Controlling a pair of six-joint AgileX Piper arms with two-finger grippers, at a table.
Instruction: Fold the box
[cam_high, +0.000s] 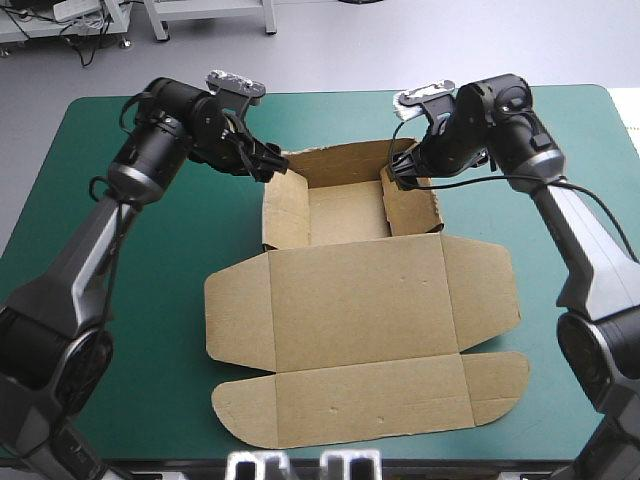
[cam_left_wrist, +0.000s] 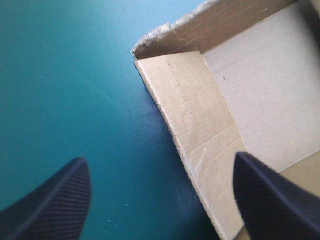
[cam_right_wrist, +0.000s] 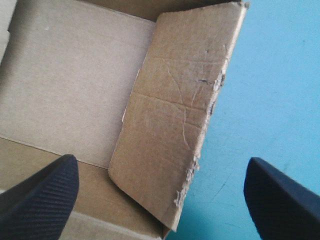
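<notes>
Left hand (cam_high: 272, 164) over the box's (cam_high: 352, 300) left wall, right hand (cam_high: 398, 176) over its right (lid flat), both wide open, empty.

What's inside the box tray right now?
Only bare brown floor shows inside the box; nothing lies in it. Its side walls lean inward and cover the floor strips beneath them. The left gripper and right gripper each stand open astride a wall.

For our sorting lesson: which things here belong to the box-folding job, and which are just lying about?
Belongs to the job: brown box, walls raised, lid flat; left gripper, open astride one side wall; right gripper, open astride the other.
Just lying about: nothing; only the teal-green cover underneath.
</notes>
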